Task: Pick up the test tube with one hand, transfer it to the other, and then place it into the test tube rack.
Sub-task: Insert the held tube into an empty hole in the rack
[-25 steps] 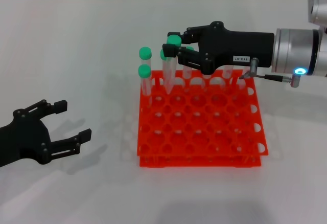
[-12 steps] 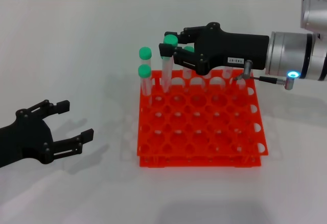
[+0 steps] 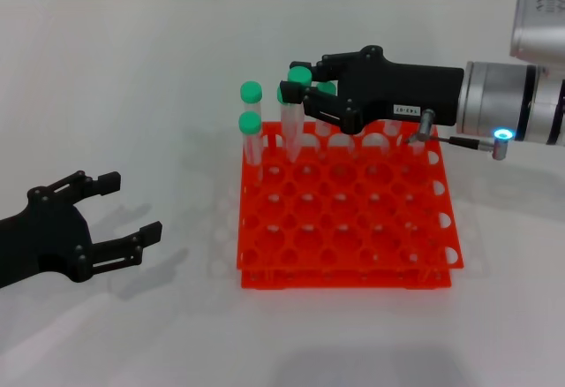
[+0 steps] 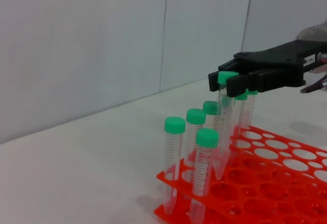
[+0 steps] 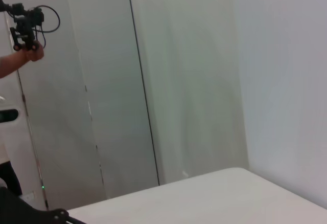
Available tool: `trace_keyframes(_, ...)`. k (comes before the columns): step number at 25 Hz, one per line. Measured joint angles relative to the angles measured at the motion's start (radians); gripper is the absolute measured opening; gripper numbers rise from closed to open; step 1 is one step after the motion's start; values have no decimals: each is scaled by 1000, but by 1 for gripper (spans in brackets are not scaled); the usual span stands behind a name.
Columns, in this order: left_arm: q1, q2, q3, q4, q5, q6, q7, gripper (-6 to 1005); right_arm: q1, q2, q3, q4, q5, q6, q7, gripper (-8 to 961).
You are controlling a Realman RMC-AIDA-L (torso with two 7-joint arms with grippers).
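Green-capped test tube is clamped near its cap in the right gripper, jaws closed on it. The tube hangs roughly upright, its tip just above or entering a hole in the second row from the back of the orange test tube rack. The left gripper hovers above the table well apart, jaws spread and empty.

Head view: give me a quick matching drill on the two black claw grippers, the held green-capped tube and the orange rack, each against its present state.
Things:
1. left black claw gripper
2. right black claw gripper with white label
3. clear plastic test tube with green cap
4. bright orange square test tube rack

States:
A. gripped upright over the rack's second row from the back
B. shut on a tube
C. open, empty, beside the rack
D. mostly unfilled holes

Pairs: 1-C, 2-B, 3-A, 4-D
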Motion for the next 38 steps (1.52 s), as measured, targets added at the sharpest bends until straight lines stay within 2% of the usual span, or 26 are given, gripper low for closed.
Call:
trace_keyframes(6, -3, 0, 0, 0, 5, 0, -3, 892, 0, 0, -68, 7, 64, 40, -39, 287)
trace_keyframes(13, -11, 0, 0, -4, 8, 1, -5, 893, 12, 0, -109, 10, 68, 67, -40, 289)
trace_keyframes(38, -34, 2, -1, -20, 11, 0, -2, 893, 19, 0, -166, 9, 61, 134, -43, 295)
